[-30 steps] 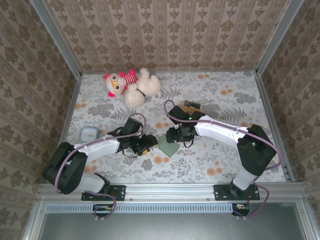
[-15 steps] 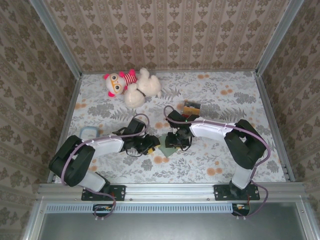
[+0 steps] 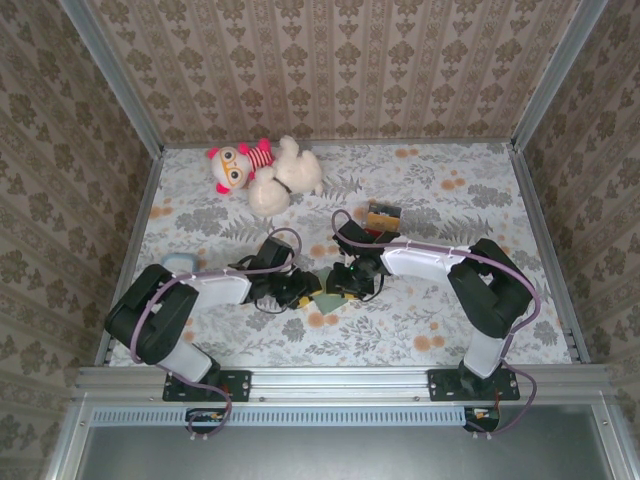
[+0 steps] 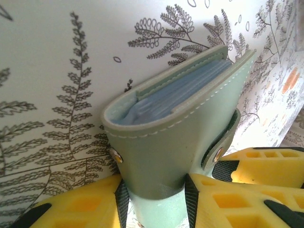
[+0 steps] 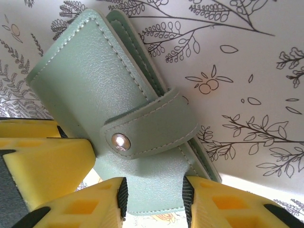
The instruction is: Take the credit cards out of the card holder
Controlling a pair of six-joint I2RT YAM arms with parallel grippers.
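1. Since a second ago both arms have drawn inward. The left gripper (image 4: 154, 199) and right gripper (image 5: 152, 199) then stood off on either side of the holder (image 3: 328, 297); they now meet on it.
2. The holder sits near the middle of the table (image 3: 430, 320), towards the near edge, with the left gripper on its left and the right gripper on its right.
3. Left gripper: its fingers press both faces of the holder's end, so it is judged clamped on it.
4. Right gripper: likewise closed against the holder, just below the strap (image 5: 156, 126).
5. The holder is folded shut and the strap is fastened at its snap (image 5: 118, 141). Pale blue sleeves (image 4: 161, 102) show at the open edge. Whether cards sit in them cannot be told.
6. Progress: only the grasp is made and no cards are out. Judged remaining: undo the strap, open the holder, draw out each card.
7. A red box (image 3: 382, 215) lies just beyond the right arm. A plush toy (image 3: 265, 170) lies far left, well apart.
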